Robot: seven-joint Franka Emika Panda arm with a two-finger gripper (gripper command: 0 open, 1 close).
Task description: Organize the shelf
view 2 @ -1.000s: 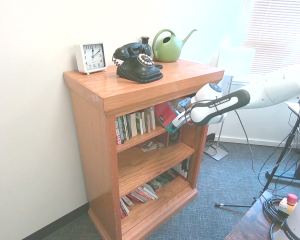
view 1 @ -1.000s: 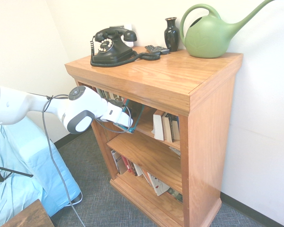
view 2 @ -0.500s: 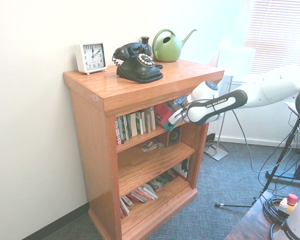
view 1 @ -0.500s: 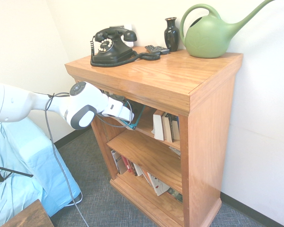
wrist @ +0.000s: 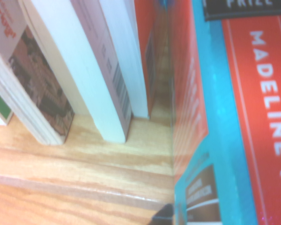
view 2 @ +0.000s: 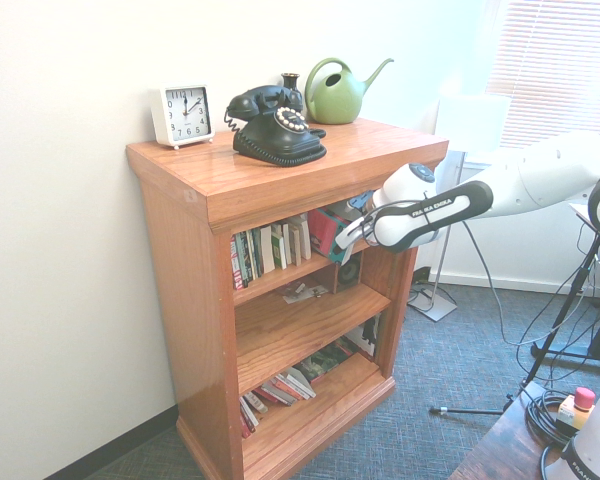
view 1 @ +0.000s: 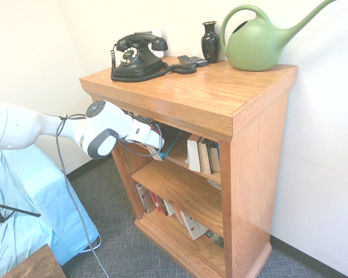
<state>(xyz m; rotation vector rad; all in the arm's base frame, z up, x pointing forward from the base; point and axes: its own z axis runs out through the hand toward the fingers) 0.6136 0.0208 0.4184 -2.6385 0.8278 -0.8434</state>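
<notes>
First exterior view: shelf [view 1: 255,168], orange-brown, in front of the wall; arm [view 1: 23,127] level from picture left, wrist angled down to the upper tier's front edge. Gripper [view 1: 160,154]: opening cannot be told.

Second exterior view: red-and-teal book [view 2: 322,229], tilted, at the gripper, right of the upright row [view 2: 270,250]. Step, as judged: placing this book. Next: straighten, push behind the front edge.

Wrist view: gap between book and row.

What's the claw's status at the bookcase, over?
Claw at top tier, by red-and-teal book. Bookcase: upper books upright, bottom ones leaning. Row of books close beside red-and-teal one.
</notes>
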